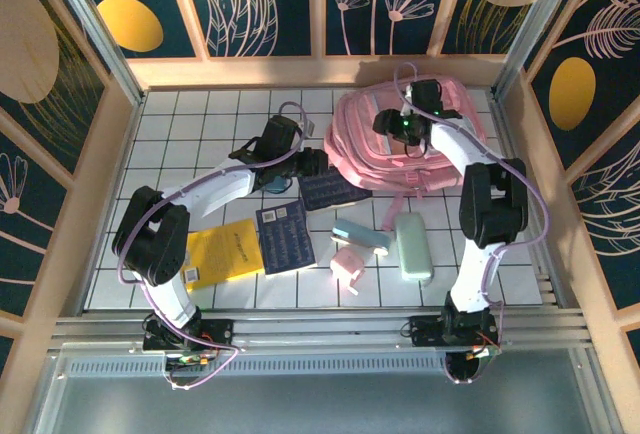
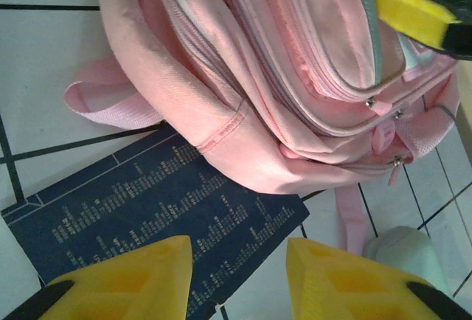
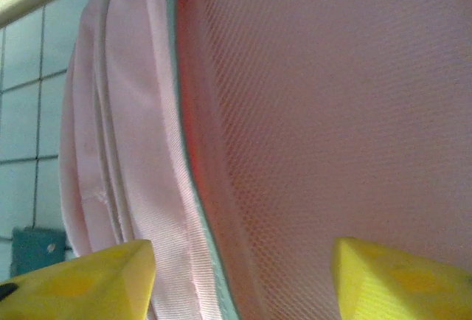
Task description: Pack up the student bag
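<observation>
The student bag (image 1: 352,132) lies at the upper right of the top view on the tiled counter (image 1: 200,124), its middle hidden by the right arm. Its edge overlaps a navy booklet (image 2: 147,209). The left end effector (image 2: 240,265) stands parted and empty above that booklet. The right end effector (image 3: 243,268) gapes wide at the bag's mesh; contact cannot be told.
</observation>
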You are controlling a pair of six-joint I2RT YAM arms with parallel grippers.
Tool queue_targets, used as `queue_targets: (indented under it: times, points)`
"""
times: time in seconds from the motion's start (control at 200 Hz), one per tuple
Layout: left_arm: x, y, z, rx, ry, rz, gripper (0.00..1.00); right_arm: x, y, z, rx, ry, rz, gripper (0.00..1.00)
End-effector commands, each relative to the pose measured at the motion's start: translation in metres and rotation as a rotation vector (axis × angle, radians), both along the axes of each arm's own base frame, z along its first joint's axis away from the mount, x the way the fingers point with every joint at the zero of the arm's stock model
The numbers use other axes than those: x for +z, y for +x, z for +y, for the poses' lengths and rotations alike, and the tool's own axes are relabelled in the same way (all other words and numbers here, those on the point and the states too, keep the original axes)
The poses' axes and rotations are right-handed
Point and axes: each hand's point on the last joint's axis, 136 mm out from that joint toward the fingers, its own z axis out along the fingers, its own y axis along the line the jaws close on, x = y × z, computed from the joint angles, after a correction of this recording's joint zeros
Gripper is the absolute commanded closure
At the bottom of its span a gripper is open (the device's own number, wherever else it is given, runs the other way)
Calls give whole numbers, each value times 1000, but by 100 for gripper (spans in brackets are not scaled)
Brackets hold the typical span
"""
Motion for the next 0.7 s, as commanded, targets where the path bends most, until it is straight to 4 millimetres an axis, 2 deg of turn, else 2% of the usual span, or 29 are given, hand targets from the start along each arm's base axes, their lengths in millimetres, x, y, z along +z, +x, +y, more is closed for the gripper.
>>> queue_targets:
  times: [0.0, 0.09, 0.14, 0.215, 0.31, 0.34, 0.365, 0.42, 0.551, 0.581, 0.596, 0.696]
  points:
    - [19, -3, -7, -79, 2, -55, 56, 17, -2, 30, 141, 142, -17, 41]
    - [29, -4, -12, -113, -24, -84, 54, 8, -1, 36, 160, 173, 14, 49]
    - [38, -2, -14, -112, -40, -108, 54, 3, -1, 38, 167, 186, 28, 56]
    - [46, 4, -12, -85, -46, -138, 54, 0, -1, 40, 170, 196, 34, 77]
    - [46, 11, -9, -33, -46, -156, 44, 15, -1, 40, 172, 206, -7, 100]
    - [44, 9, -13, -55, -57, -171, 40, 22, 0, 39, 168, 206, -22, 100]
    - [58, 3, -15, -91, -70, -223, 37, 29, 2, 36, 163, 210, -36, 100]
    - [59, 1, -17, -130, 5, -305, 37, 45, 3, 34, 166, 226, -62, 100]
    - [58, 7, -17, -171, 101, -355, 39, 83, 4, 26, 167, 258, -104, 100]
    - [64, 5, -21, -209, 106, -367, 41, 92, 3, 23, 166, 262, -117, 100]
    - [53, 6, -24, -235, 121, -350, 42, 96, 3, 22, 165, 263, -123, 100]
    - [48, 4, -35, -325, 135, -347, 51, 125, -3, 14, 158, 313, -162, 100]
